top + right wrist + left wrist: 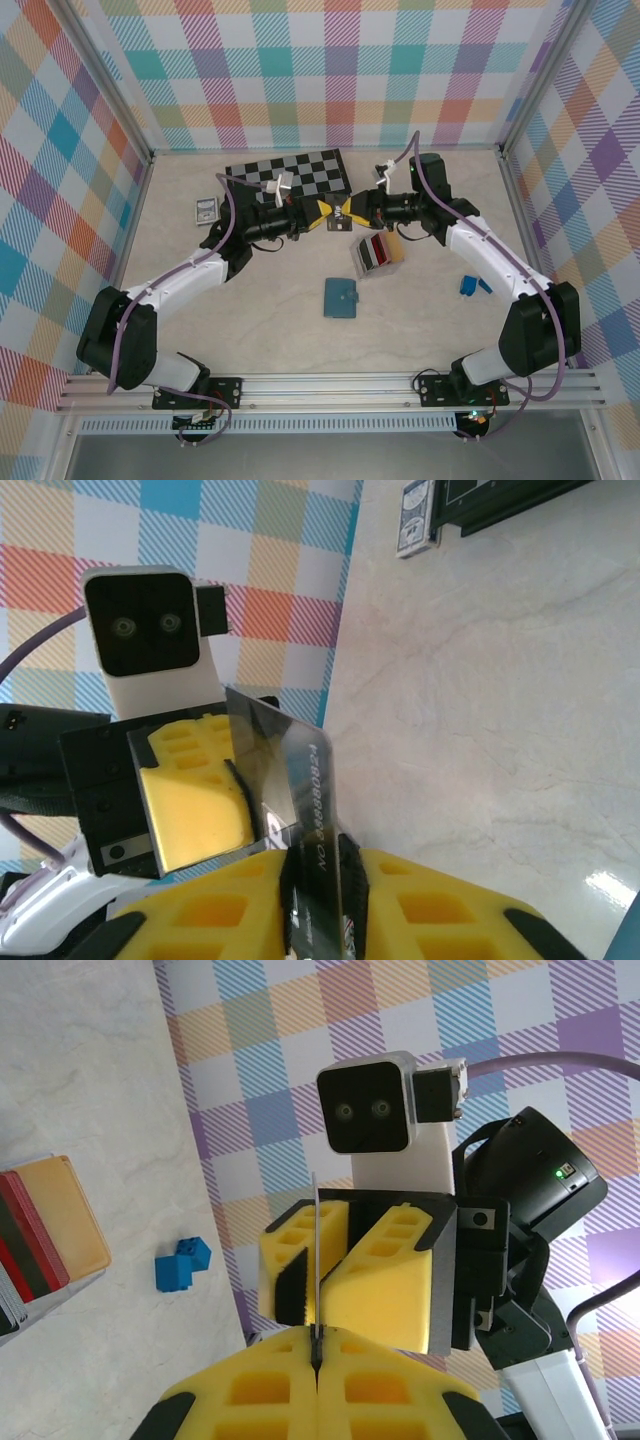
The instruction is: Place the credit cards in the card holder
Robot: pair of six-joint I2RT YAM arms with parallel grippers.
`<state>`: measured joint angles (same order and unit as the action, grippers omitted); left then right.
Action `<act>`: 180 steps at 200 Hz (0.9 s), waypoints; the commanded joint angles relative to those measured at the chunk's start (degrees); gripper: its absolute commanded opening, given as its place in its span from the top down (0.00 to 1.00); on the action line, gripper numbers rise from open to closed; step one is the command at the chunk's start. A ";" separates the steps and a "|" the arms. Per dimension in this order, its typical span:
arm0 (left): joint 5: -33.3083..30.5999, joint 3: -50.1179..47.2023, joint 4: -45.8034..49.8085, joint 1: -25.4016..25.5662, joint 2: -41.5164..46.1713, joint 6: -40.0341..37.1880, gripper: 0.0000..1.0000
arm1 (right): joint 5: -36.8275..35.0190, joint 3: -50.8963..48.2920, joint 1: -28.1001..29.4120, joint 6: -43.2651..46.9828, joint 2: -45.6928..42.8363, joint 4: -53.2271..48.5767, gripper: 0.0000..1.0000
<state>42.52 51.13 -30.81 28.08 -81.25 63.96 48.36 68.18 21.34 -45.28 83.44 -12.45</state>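
A dark credit card hangs in the air between both grippers, in front of the chessboard. My left gripper is shut on its lower edge, and the card shows edge-on. My right gripper has the same card standing between its pads with a small gap beside it, so its jaws are slightly open. More credit cards, red, dark and orange-tan, stand in a small grey box. The teal card holder lies shut on the table nearer the arms.
The black-and-white chessboard lies at the back. A small silver-grey framed rectangle sits to its left. Blue blocks lie at the right, beside the right arm. Checked walls close in three sides.
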 commanded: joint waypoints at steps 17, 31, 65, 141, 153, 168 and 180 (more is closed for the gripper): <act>-1.46 -0.17 1.78 0.31 1.36 -1.22 0.97 | 3.95 -1.73 -0.34 2.27 -1.29 2.50 0.89; -4.28 1.04 10.31 0.27 1.68 -4.33 0.79 | 1.91 -1.62 -0.32 3.97 -2.28 -0.41 0.91; -15.73 2.12 32.21 0.40 2.75 -11.12 0.54 | -14.90 -0.74 1.08 10.48 -2.96 -16.56 0.94; -26.79 -2.92 48.59 1.58 4.95 -13.40 0.40 | -47.08 -2.57 21.75 3.32 7.69 -26.99 0.96; -26.96 -3.10 49.13 2.10 4.81 -14.07 0.39 | -47.93 -2.94 22.27 2.42 8.66 -27.43 0.96; -26.59 -3.47 48.67 2.75 4.21 -14.73 0.38 | -48.57 -3.92 22.29 1.90 9.00 -28.01 0.96; -25.56 -3.38 48.01 3.18 3.14 -15.18 0.38 | -50.22 -4.86 22.29 1.75 8.54 -29.35 0.96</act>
<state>16.84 48.49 16.08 30.15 -77.62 51.09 4.21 64.49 43.83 -41.21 92.55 -38.04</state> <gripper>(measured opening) 0.620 0.046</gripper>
